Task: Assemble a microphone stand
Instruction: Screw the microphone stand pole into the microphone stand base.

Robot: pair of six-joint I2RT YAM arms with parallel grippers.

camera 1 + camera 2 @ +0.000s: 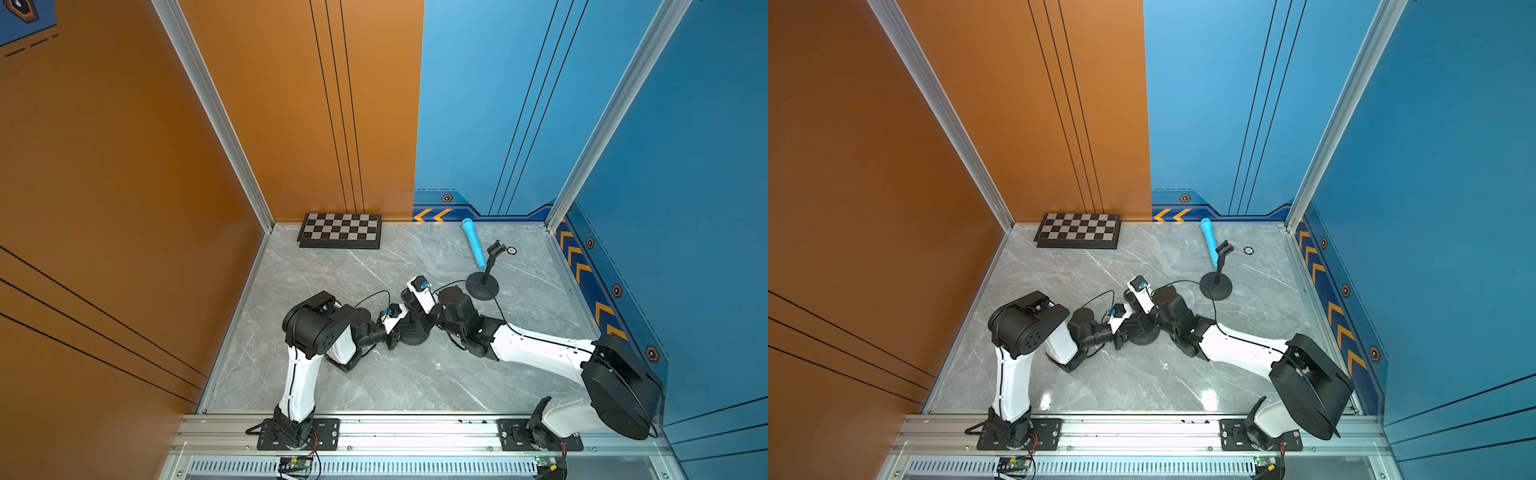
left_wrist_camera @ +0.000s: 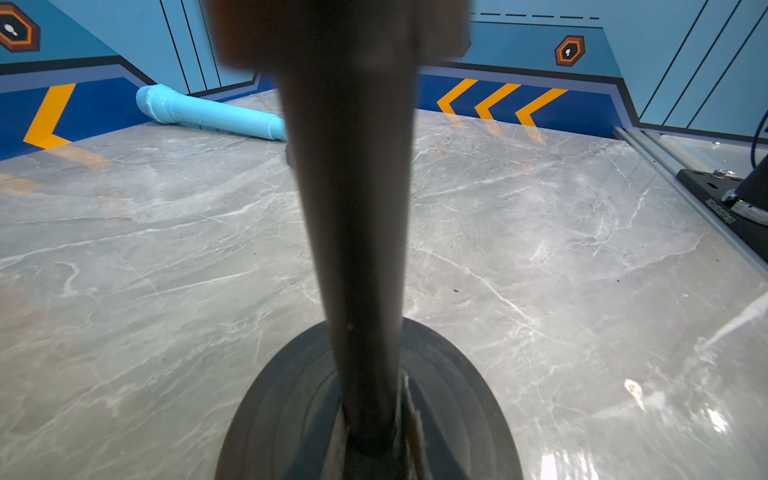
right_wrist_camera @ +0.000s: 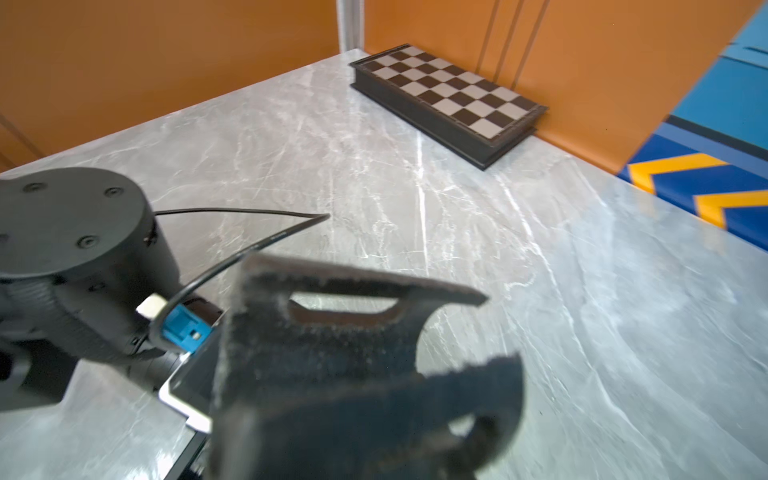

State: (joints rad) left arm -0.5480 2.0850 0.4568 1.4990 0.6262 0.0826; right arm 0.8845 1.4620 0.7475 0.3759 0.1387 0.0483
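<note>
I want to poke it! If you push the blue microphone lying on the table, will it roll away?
Probably, yes. The blue microphone is a round tube lying on its side on a shiny, smooth table, so a sideways nudge would likely roll it. Its head looks wider than its handle, so it may curve rather than roll straight.

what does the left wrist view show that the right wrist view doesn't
Only the left wrist view: the blue microphone lying on its side, and a black pole rising from a round base. Only the right wrist view: the chessboard and the left arm's wrist with its cable. Both: the grey marble tabletop.
</note>
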